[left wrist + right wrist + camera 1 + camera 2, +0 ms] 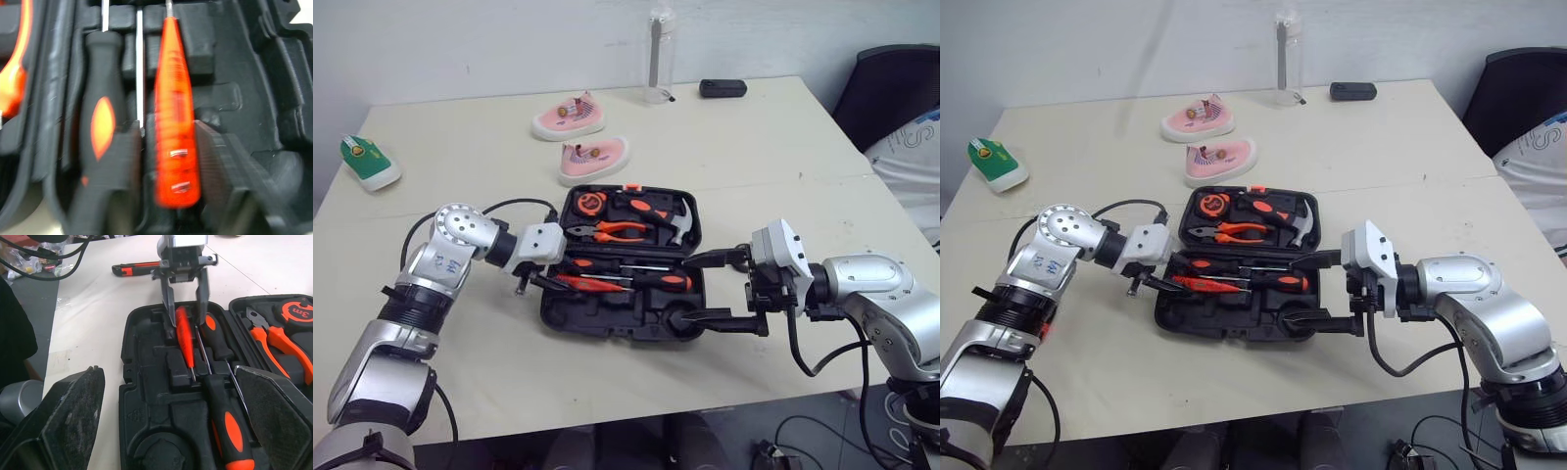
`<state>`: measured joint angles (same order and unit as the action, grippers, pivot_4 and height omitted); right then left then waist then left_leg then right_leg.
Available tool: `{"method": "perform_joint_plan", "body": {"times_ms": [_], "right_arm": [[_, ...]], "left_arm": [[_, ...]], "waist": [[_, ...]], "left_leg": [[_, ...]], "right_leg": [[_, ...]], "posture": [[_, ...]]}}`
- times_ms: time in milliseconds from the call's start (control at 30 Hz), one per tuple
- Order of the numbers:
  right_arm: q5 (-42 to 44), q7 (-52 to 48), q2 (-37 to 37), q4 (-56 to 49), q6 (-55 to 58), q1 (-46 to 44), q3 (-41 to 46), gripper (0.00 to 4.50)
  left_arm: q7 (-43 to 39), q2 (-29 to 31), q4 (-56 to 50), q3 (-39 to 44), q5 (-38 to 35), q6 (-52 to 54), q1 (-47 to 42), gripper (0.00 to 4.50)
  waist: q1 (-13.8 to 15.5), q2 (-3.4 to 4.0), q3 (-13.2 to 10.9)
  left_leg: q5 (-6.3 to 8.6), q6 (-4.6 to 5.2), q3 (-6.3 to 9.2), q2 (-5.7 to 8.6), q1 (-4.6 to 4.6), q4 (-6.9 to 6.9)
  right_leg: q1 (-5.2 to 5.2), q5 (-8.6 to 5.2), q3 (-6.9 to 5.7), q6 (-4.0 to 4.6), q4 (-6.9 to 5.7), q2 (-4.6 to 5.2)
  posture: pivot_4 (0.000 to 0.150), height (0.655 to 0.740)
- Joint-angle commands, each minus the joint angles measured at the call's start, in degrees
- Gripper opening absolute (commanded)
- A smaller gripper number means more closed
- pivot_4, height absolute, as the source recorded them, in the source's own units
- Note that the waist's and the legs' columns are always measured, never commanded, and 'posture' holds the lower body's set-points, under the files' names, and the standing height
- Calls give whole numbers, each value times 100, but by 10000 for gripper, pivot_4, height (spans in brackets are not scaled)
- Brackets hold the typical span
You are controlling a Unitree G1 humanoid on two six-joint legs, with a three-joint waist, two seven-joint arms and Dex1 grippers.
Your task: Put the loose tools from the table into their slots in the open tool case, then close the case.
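Nearest, the right claw [713, 291] is seen at the right edge of the open tool case [607, 321], its two fingers spread wide apart with nothing held between them. The left claw [186, 322] is lowered into the case's left side, its fingers parted on either side of the handle of one orange screwdriver [185, 343], which is laid in a slot. Beside it, two black-and-orange screwdrivers [217, 342] are seated in the same front half. In the rear half, one pair of pliers [619, 231], one hammer [677, 223] and one tape measure [296, 312], marked "3m", are stowed. One utility knife [133, 268] is left loose on the desk [744, 147], to the left of the case. Farther back, two pink shoes [570, 117], one green shoe [369, 162], one clear bottle [660, 54] and one small black object [722, 88] are set.
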<state>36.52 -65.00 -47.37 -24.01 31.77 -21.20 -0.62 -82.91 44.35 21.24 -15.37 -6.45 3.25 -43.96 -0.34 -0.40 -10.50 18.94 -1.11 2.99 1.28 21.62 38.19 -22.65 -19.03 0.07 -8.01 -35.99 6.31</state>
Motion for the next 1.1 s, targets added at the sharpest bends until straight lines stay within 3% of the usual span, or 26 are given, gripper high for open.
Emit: {"method": "perform_joint_plan", "body": {"times_ms": [33, 300, 400, 467, 567, 600, 1100], "right_arm": [[85, -26, -19, -43, -55, -80, 182, 45000], [54, -28, 53, 62, -79, -164, 101, 45000], [63, -9, 76, 46, -63, -164, 89, 45000], [84, -1, 84, 48, -39, -172, 101, 45000], [106, 44, 120, 51, -4, -191, 99, 45000], [107, 62, 135, 50, 8, -200, 92, 45000], [143, 147, 197, 30, 141, -236, 111, 45000]], "left_arm": [[-384, 372, -556, 436, -454, 412, 118, 38172], [60, 150, -1014, 1018, -997, 767, 593, 38172], [393, -191, -995, 1199, -1096, 621, 767, 26242], [592, -436, -941, 1201, -1056, 464, 882, 15351], [705, -677, -960, 1074, -944, 192, 1100, 2739], [707, -721, -983, 1026, -906, 102, 1167, 727], [1046, -1042, -387, 886, -634, -556, 1219, 727]], "waist": [[5, 0, 0], [34, 0, 0], [34, -1, 0], [31, 0, 0], [28, 0, 0], [18, 0, 0], [34, 0, 0]], "left_leg": [[0, 0, 0, -1, 0, 0], [-1, 4, 5, -7, 0, 7], [-1, 5, 6, -7, 1, 7], [-1, 5, 7, -6, 1, 8], [-2, 4, 6, -5, 1, 8], [-2, 4, 6, -4, 1, 8], [-2, 3, 4, 3, 1, 10]], "right_leg": [[-1, 0, 0, 0, 0, 0], [5, 0, -3, -1, -1, 15], [5, 1, -7, -2, 0, 17], [5, 1, -9, -2, -1, 16], [5, 1, -11, -2, -1, 16], [5, 1, -11, -2, -1, 15], [4, 1, -22, -2, -2, 17]], "posture": [[1500, 7269], [1500, 7269], [1500, 7269], [1500, 7269], [1500, 7269], [1500, 7269], [1500, 7269]]}}
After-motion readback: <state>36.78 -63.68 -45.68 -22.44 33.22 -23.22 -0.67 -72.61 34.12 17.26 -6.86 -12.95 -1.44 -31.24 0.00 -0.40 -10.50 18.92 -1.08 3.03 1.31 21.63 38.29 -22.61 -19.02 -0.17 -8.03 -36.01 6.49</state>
